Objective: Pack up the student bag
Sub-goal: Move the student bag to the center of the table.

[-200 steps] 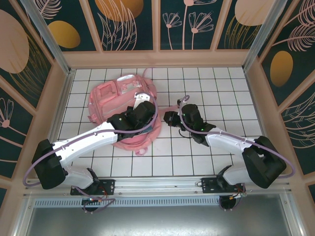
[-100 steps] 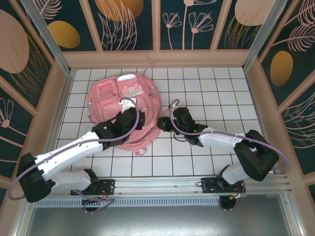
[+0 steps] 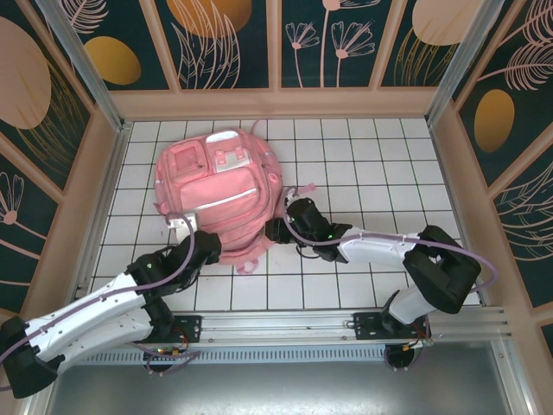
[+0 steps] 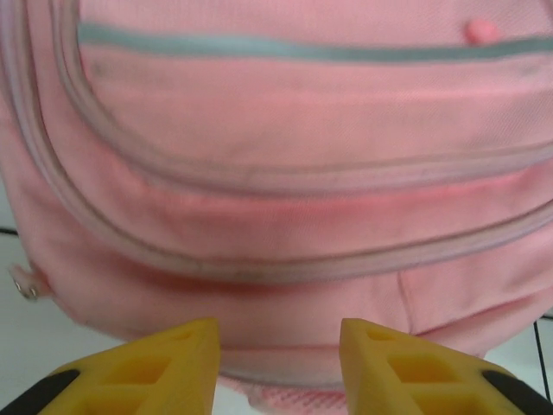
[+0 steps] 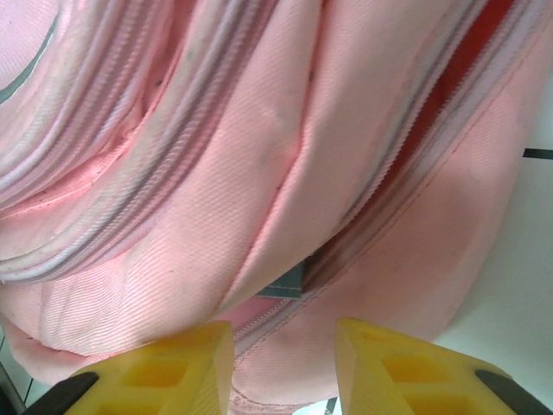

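Left arm: stretched low from the near-left corner, forearm slanting up toward the bag's near-left edge
Left gripper: well above the tabletop, angled down, aimed at the bag's near side, just short of it
Left fingers: yellow, clearly apart, with nothing clamped; bag's lower edge just beyond the tips
Right arm: elbow folded at the near right, forearm reaching leftward across the white gridded table
Right gripper: at the bag's near-right edge, pressed close to the fabric
Right fingers: yellow, apart; pink fabric bulging in the gap, not visibly pinched
Student bag: lying flat, front pockets up, on the left-centre of the table, between the two grippers at its near end
Bag surface: soft pink fabric, rounded outline, puffed and wrinkled at the near edge
Reflective strip: pale grey band running across the front, above two curved zipper lines
Zipper by the right gripper: parted a little, redder lining showing inside
Tag: small grey tab at the seam, just beyond the right fingertips
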### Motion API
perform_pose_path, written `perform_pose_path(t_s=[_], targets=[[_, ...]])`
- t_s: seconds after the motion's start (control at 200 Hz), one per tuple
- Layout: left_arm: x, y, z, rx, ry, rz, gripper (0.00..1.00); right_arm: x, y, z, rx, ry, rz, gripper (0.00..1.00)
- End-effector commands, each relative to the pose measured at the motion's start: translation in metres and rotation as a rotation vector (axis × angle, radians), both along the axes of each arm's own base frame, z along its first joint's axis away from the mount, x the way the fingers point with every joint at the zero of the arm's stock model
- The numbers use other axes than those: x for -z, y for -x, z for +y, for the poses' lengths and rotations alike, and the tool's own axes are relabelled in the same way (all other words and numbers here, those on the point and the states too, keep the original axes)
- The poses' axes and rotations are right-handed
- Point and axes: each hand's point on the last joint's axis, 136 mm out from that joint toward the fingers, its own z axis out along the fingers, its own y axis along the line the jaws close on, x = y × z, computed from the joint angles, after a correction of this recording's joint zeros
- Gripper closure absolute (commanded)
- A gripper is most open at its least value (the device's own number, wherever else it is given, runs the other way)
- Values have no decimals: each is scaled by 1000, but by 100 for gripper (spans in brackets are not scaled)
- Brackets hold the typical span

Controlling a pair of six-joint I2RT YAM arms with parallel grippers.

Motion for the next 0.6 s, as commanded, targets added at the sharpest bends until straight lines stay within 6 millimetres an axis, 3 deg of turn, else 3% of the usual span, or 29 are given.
perform_pose_path(t_s=[0.0,0.15,0.325,0.5,0.596], targets=[[-3,2,-44,143,191,-3,60,1,-6,0,29,66,-28,64],[7,1,-84,288,236,25,62,3,-6,-9,70,76,-23,63],[14,-10,-102,335,166,32,60,-2,-3,-26,112,67,-32,63],[16,-4,-129,433,185,50,58,-1,0,-43,141,54,-29,62],[27,-4,-130,422,147,79,57,-3,-6,-43,144,43,-24,62]])
